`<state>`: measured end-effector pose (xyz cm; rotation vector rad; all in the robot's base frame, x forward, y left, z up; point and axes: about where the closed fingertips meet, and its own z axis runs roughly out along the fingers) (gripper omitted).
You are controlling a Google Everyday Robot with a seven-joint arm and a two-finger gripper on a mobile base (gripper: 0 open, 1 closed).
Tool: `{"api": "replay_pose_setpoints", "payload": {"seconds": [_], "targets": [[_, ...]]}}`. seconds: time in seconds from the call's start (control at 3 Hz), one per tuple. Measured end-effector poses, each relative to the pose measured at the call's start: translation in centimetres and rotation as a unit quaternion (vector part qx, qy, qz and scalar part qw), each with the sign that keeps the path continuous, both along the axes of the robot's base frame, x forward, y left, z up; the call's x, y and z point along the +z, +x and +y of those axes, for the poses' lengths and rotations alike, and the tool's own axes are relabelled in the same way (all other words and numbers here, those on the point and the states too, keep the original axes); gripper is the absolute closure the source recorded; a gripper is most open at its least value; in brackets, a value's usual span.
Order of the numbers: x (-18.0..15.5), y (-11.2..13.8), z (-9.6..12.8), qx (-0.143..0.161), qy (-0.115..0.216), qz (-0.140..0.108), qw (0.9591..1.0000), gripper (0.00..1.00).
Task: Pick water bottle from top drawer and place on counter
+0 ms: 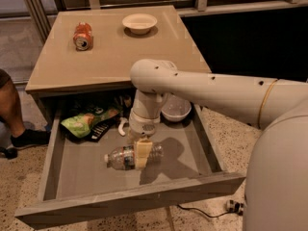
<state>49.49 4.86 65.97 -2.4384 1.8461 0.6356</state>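
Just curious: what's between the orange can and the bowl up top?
Nothing: camera view shows bare counter between soda can and bowl. The gripper is at the water bottle in the top drawer.
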Motion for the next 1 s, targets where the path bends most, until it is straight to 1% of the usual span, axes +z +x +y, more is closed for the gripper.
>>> {"api": "replay_pose_setpoints", "payload": {"seconds": [0.33,0.67,1.0], "targets": [[-2.98,-0.62,0.35,0.005,0.004,0.027,0.9996,0.29],[-2.98,-0.62,0.35,0.005,0.004,0.027,0.9996,0.06],[-2.98,-0.62,0.35,0.005,0.004,0.027,0.9996,0.1]]}}
